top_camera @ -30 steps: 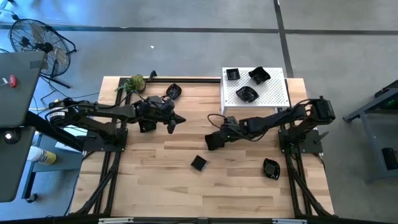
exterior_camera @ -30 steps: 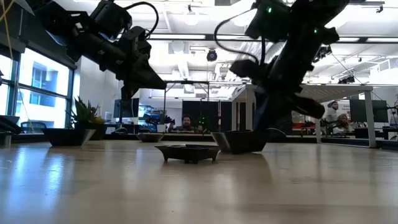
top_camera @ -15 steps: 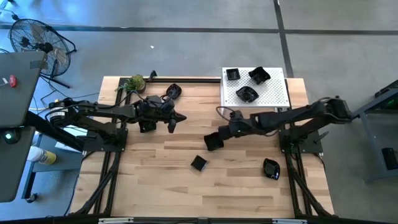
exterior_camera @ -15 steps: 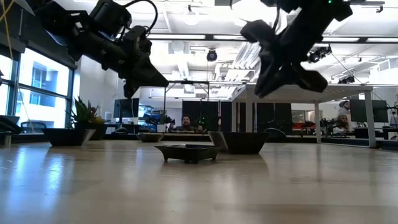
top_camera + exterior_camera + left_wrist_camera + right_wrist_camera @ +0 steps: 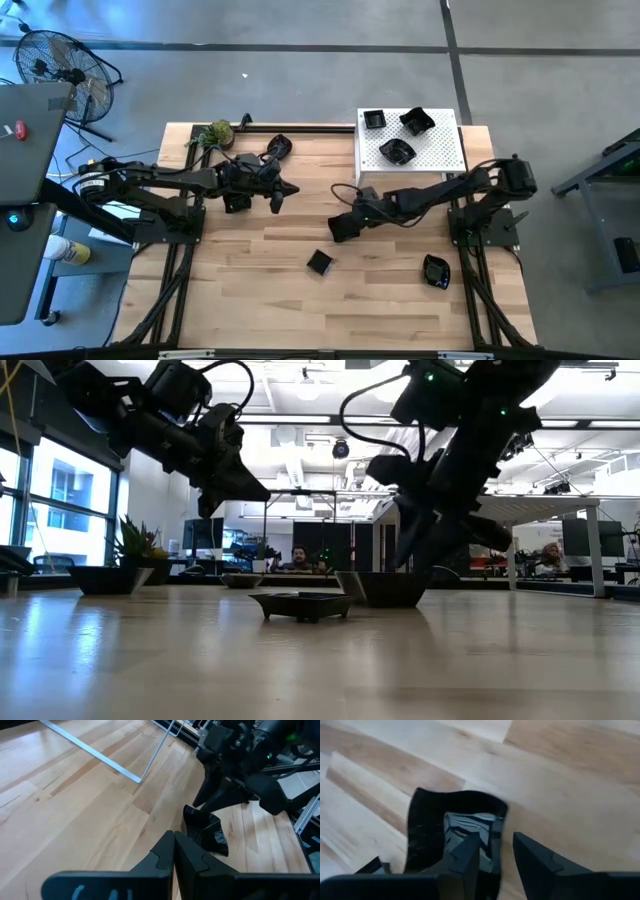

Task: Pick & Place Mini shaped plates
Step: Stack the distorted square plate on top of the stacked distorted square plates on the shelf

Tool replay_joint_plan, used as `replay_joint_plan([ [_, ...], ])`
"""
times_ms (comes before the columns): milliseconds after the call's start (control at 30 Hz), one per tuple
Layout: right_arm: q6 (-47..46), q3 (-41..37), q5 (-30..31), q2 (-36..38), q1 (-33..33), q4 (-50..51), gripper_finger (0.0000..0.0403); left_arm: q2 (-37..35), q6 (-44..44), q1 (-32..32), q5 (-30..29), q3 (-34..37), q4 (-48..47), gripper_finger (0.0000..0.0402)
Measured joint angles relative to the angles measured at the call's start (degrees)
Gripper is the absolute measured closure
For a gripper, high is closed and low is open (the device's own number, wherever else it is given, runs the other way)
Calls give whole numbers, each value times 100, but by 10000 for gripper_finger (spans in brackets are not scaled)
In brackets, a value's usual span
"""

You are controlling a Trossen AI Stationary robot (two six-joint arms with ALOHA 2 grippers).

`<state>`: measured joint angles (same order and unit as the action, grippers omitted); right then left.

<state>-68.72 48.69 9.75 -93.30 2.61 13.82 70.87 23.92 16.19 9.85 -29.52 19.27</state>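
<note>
Several glossy black mini plates are in the high view. A wavy-edged one (image 5: pixel 340 230) lies mid-table, a small square one (image 5: pixel 320 262) nearer, one (image 5: pixel 435 271) near the right edge and one (image 5: pixel 278 147) by the far edge. Three more sit on a white perforated stand (image 5: pixel 440 150). My right gripper (image 5: pixel 349 217) is open and low over the wavy-edged plate (image 5: pixel 450 832), with one finger inside it and one outside. My left gripper (image 5: pixel 287 190) is shut and hovers above the table (image 5: pixel 245 488), holding nothing. My right gripper comes slanting down from the table's right. One finger (image 5: pixel 470 854) is inside the wavy-edged plate and the other finger (image 5: pixel 535 861) is outside its wall (image 5: pixel 499 827). The plate rests flat on the table. Whether the fingers touch the wall, I cannot tell.
A green leafy ball (image 5: pixel 214 133) sits at the far left corner beside a black rail along the far edge. Another dark dish (image 5: pixel 237 203) lies under my left arm. Bare wood stretches along the near side of the table (image 5: pixel 250 300).
My right gripper rose and swung toward the far right, then came back down over the wavy-edged plate, ending about where it began. The plate stayed in place on the table.
</note>
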Motion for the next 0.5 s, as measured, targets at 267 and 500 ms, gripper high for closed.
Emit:
replay_joint_plan([
  [267,-17,-2,-174,-288,0,-216,354,0,-13,0,-8,0,-11,401],
  [500,-254,-2,-170,-288,0,-224,398,0,-13,0,-7,0,-13,401],
])
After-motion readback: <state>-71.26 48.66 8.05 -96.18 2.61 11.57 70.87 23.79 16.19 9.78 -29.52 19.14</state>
